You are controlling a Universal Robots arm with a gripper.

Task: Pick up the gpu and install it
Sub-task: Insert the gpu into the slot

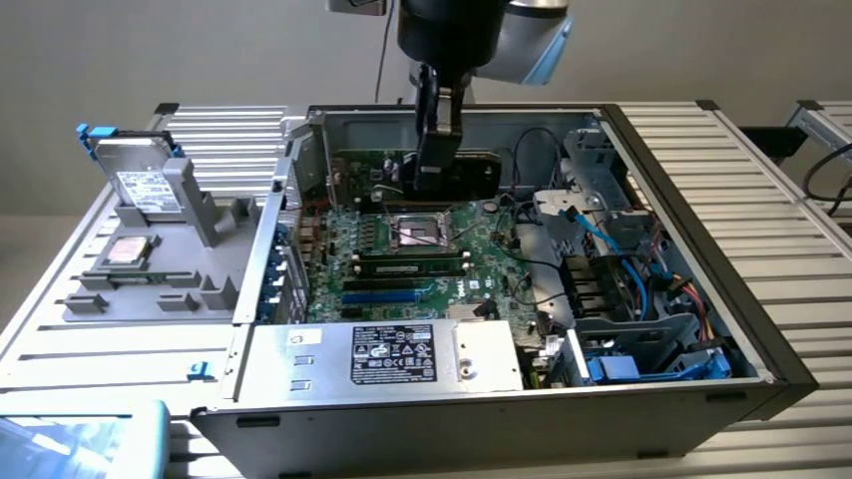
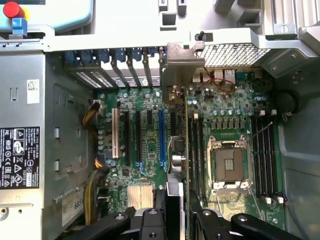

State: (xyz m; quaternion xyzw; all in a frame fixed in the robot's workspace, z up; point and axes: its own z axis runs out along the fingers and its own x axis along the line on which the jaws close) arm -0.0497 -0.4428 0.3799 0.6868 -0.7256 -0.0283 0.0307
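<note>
Pinches the gpu (image 2: 174, 200) edge-on between the gripper (image 2: 177, 220) fingers (image 2: 152, 222), over the motherboard (image 2: 145, 150) slots, silvery bracket (image 2: 182, 65) ahead of them. Black power-supply label (image 2: 19, 157) lies aside, print unreadable.

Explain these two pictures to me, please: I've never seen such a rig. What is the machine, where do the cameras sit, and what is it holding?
The machine is a single robot arm ending in a gripper. One picture comes from a camera standing off the arm; the other from a camera on its wrist, looking down past the fingers. Below lies an open computer case with its green motherboard exposed. The gripper is closed on the gpu, seen edge-on from the wrist, its silvery bracket toward the case's slot openings. At the exterior view's left, a grey holder carries a silver hard drive.
</note>
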